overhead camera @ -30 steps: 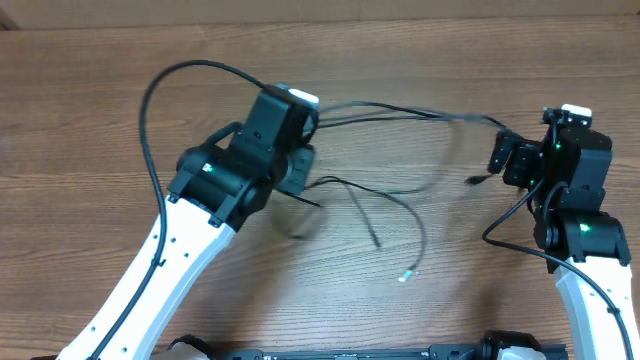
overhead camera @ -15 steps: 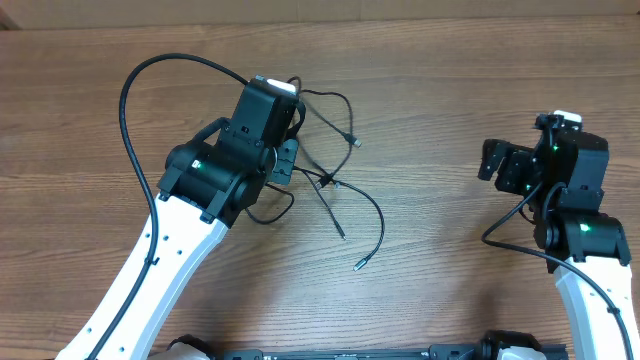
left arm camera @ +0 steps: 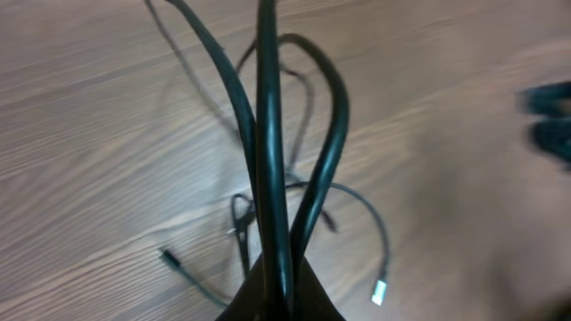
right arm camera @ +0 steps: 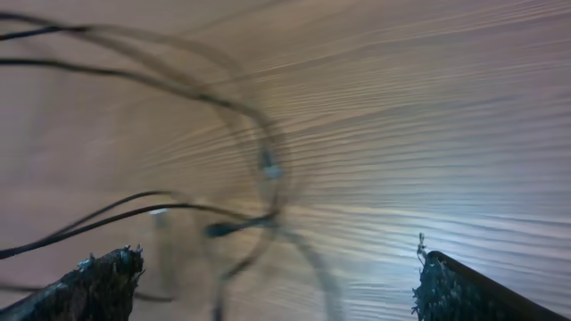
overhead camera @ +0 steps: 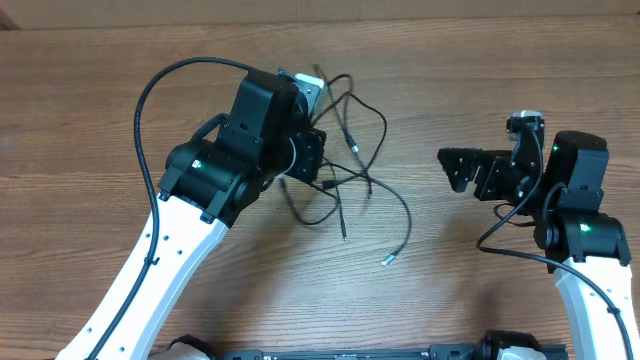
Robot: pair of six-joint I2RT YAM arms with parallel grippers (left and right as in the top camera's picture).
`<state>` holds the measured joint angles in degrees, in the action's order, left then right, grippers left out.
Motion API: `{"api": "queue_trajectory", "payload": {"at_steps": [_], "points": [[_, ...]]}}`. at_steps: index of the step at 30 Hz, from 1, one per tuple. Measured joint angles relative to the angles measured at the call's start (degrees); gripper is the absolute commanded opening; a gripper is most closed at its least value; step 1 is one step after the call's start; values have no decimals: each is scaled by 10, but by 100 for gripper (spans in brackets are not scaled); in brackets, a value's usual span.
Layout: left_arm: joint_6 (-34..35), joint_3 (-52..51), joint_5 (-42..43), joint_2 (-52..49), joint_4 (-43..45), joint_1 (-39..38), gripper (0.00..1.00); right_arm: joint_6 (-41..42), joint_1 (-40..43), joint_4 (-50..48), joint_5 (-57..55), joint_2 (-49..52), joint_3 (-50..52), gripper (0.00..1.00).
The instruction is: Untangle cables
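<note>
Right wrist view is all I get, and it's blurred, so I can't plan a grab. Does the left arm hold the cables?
Observer: Yes. The left wrist view shows several strands of the cables pinched in the left gripper.
Operator: Any loose end near me?
Observer: Overhead, one plug end hangs free in the air, between the two arms.
Operator: And my gripper?
Observer: Overhead, the right gripper is open and empty, apart from every strand.

Black cables [overhead camera: 352, 170] above a brown wood-grain table [overhead camera: 80, 110].
</note>
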<state>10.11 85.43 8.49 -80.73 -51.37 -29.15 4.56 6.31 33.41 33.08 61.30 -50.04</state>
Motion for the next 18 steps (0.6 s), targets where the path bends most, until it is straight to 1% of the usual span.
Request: {"api": "queue_trajectory", "payload": {"at_steps": [4,6,8,12,14,16,18], "points": [[-33,0,83,-1,8,0,4,10,0,-2,87,0,0,100],[-73,0,136,-5,4,0,4,50,0,-15,141,0,0,100],[-91,0,158,-11,3,0,4,79,0,-23,163,0,0,100],[-113,0,184,-28,6,0,4,188,0,-66,221,0,0,100],[-116,0,190,-37,19,0,4,274,0,-85,249,0,0,100],[-108,0,198,-45,35,0,4,332,0,-86,260,0,0,100],[-94,0,209,-55,54,0,4,385,0,-87,267,0,0,93]]}}
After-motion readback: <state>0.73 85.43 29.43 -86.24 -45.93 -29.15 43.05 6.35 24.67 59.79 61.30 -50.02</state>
